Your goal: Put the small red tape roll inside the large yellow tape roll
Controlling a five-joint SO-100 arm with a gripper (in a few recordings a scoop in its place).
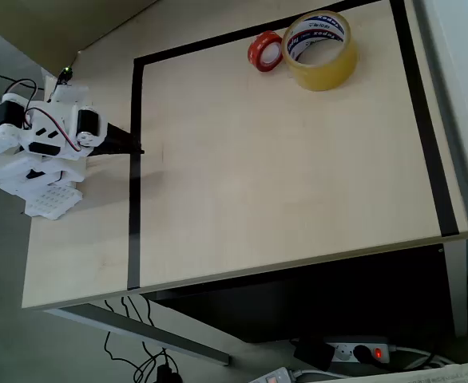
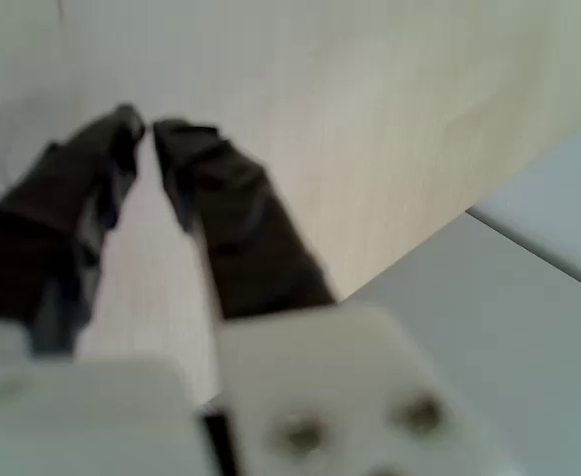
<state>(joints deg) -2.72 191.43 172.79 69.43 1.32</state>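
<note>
Task not begun: small red tape roll (image 1: 264, 50) lay on desk (image 1: 282, 175), touching large yellow tape roll (image 1: 321, 49). Fingers (image 2: 147, 129) nearly closed, empty, well apart from both.

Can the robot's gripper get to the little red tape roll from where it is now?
Probably yes. In the overhead view the gripper sits at the left black tape line, and only bare table lies between it and the small red tape roll, which touches the large yellow tape roll. It is far, so reach is uncertain.

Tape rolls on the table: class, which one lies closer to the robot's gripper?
The small red tape roll. It sits left of the large yellow tape roll in the overhead view, on the side facing the gripper.
</note>
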